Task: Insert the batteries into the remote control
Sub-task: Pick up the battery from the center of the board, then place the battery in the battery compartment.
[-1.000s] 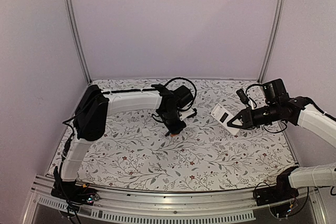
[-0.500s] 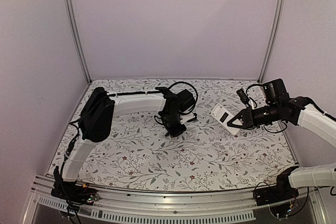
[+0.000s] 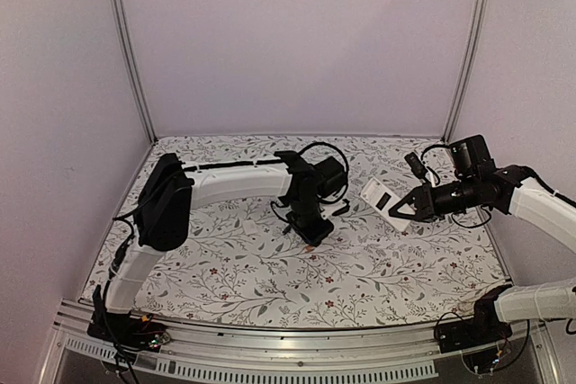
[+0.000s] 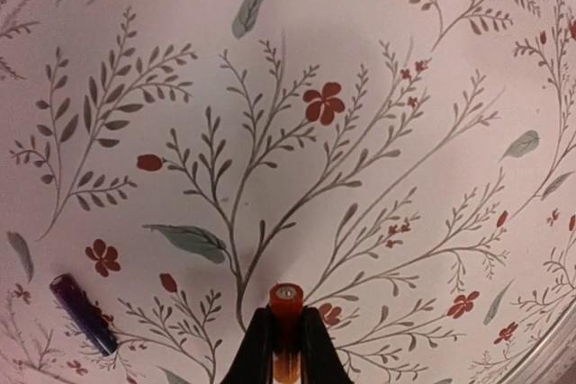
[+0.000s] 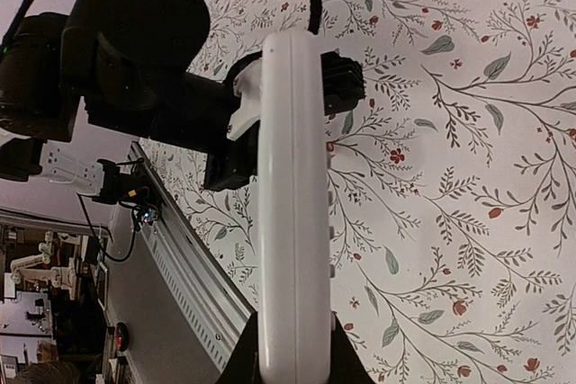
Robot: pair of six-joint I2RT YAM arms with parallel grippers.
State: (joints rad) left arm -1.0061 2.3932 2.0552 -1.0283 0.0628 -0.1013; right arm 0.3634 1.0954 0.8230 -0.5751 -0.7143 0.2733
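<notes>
My left gripper (image 3: pixel 311 233) is shut on the orange-red battery (image 4: pixel 286 325), which stands upright between the fingers just above the floral table mat, its metal end cap showing. The purple battery (image 4: pixel 83 314) lies on the mat to the left of that gripper. My right gripper (image 3: pixel 402 213) is shut on the white remote control (image 3: pixel 382 200) and holds it in the air over the right side of the table, with a dark recess facing up. In the right wrist view the remote (image 5: pixel 290 195) shows edge-on between the fingers. A separate white cover piece lies on the mat to the left of my left gripper.
The left arm and its camera body (image 5: pixel 135 60) reach across the middle of the mat, with black cables looping behind them (image 3: pixel 324 152). An aluminium rail (image 3: pixel 270 337) runs along the near edge. Frame posts (image 3: pixel 468 51) and plain walls close the back and sides.
My left gripper has moved right and toward the near edge with the orange-red battery in it. The right arm and the remote have not moved.
</notes>
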